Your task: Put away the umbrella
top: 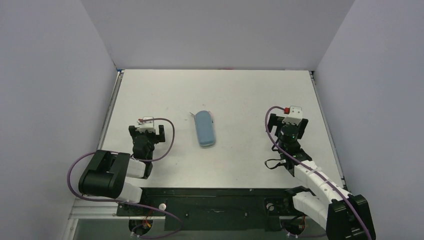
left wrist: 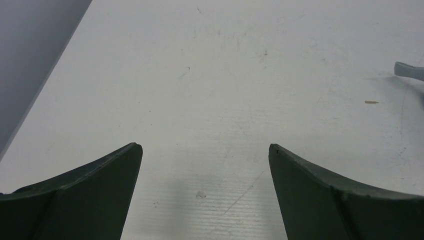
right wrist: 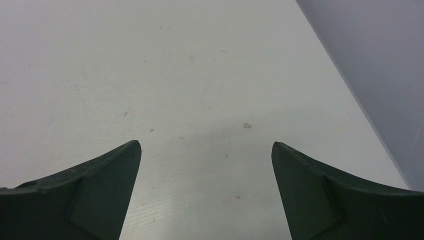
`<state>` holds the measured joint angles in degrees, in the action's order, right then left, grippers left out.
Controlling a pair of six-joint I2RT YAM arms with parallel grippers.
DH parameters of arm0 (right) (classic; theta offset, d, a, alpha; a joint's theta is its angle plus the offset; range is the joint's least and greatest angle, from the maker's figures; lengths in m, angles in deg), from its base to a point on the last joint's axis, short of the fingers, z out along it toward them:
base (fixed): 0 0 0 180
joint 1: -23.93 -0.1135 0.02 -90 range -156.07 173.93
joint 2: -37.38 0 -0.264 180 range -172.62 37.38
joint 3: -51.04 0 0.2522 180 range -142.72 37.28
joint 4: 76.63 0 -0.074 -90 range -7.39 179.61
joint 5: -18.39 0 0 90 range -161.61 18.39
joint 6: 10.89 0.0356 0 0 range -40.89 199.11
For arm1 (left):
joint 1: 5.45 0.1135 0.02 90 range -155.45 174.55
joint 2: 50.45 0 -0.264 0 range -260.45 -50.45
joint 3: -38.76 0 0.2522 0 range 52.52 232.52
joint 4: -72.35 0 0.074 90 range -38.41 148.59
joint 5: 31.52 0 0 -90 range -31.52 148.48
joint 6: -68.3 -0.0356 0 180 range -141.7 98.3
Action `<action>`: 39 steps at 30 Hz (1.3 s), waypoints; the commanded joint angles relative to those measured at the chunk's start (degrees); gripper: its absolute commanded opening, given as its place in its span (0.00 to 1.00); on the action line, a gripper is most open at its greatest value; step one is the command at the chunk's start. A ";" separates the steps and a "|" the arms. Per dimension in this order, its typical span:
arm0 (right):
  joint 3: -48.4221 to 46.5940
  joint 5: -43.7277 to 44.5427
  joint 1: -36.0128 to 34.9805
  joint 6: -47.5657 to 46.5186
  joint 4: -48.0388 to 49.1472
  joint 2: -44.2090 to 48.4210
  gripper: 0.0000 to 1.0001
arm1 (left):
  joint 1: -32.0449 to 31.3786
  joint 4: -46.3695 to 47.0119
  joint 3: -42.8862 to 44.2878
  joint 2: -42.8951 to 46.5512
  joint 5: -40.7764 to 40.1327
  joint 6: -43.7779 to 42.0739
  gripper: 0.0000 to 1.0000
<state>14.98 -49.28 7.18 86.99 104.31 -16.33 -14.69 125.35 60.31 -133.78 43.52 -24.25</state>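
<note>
The pale pink umbrella is not in view in any frame. A light blue oblong case [top: 204, 128] lies shut on the white table [top: 240, 90], in the middle between the arms. A grey-blue tip of it shows at the right edge of the left wrist view [left wrist: 410, 70]. My left gripper [top: 146, 129] is open and empty, low over the table to the left of the case; in the left wrist view [left wrist: 205, 146] only bare table lies between its fingers. My right gripper [top: 287, 120] is open and empty to the right of the case, over bare table [right wrist: 206, 144].
Grey walls close the table in on the left, back and right. The right wall [right wrist: 380, 60] runs close beside my right gripper. A black rail [top: 215, 200] with the arm bases runs along the near edge.
</note>
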 commanded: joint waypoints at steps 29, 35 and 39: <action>7.70 -3.89 13.69 -1.62 44.61 -24.54 0.99 | 1.18 1.18 4.16 -0.67 -2.87 5.09 0.97; 7.74 -3.67 13.67 -1.67 44.69 -24.64 0.99 | 1.23 1.25 4.16 -0.69 -2.86 5.10 0.97; 7.63 -3.77 13.68 -1.69 44.50 -24.68 0.99 | 1.15 1.18 4.16 -0.69 -2.83 5.10 0.97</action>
<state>22.76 -52.45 20.53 84.48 145.31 -41.21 -13.92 124.81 62.67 -134.30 40.94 -19.98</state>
